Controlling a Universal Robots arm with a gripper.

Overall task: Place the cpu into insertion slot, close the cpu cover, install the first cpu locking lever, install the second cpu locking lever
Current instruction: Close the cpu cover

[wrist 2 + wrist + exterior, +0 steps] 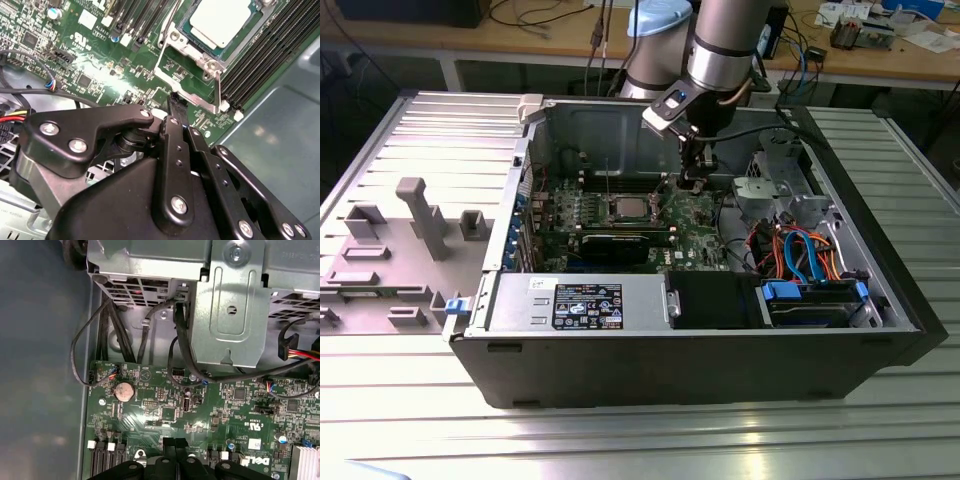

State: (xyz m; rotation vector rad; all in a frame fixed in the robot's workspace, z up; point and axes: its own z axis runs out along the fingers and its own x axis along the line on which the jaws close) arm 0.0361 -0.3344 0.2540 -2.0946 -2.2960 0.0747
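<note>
Exterior view: the gripper [694, 182] hangs inside the open case, low over the motherboard [705, 215]. The cpu [630, 208] lies at about 8 o'clock from it, near but apart, silvery face up. The drive cage [770, 190] stands at about 3 o'clock from the gripper.

Second wrist view: the cpu sits in the insertion slot [185, 29], and the cpu cover [192, 75] lies flat as a frame around it (so seating and cover both read as done). The fingers [172, 130] are pressed together with nothing visible between them, their tips just beside the cover's near corner. My reading is that closed tips here suit pushing a locking lever rather than gripping one. A thin wire lever [166, 22] runs along the slot's side; whether it is latched I cannot tell.

First wrist view: the fingertips [169, 444] meet along a thin seam over bare board. The coin cell [124, 390] and the cage lie beyond, well apart from them, so the tips have free room to work.
</note>
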